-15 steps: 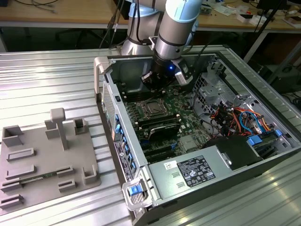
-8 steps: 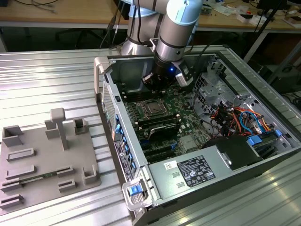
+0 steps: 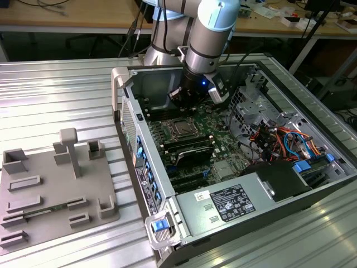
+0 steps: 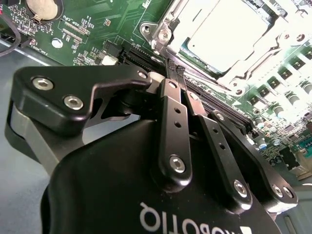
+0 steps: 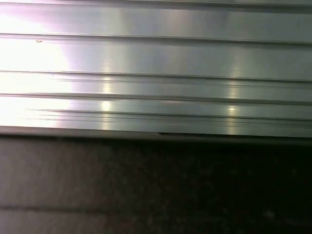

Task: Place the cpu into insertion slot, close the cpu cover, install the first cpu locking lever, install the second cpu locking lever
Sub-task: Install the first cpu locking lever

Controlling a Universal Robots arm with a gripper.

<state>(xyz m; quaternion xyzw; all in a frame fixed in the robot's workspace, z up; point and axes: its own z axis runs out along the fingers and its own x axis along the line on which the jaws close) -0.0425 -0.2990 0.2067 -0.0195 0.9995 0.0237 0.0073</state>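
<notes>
One arm works inside an open computer case on the table.
Its fingers are clenched together, grasping nothing, tips just beside the slot. The cpu already sits in the slot with the cover seemingly down over its edges, so I judge a locking-lever step is in hand; it calls for a careful sideways push with the closed tips.

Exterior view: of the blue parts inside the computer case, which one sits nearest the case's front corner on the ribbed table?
The blue tab in the silver latch at the case's near corner. The other blue pieces lie along the side wall or among the cables on the exterior view's right.
</notes>
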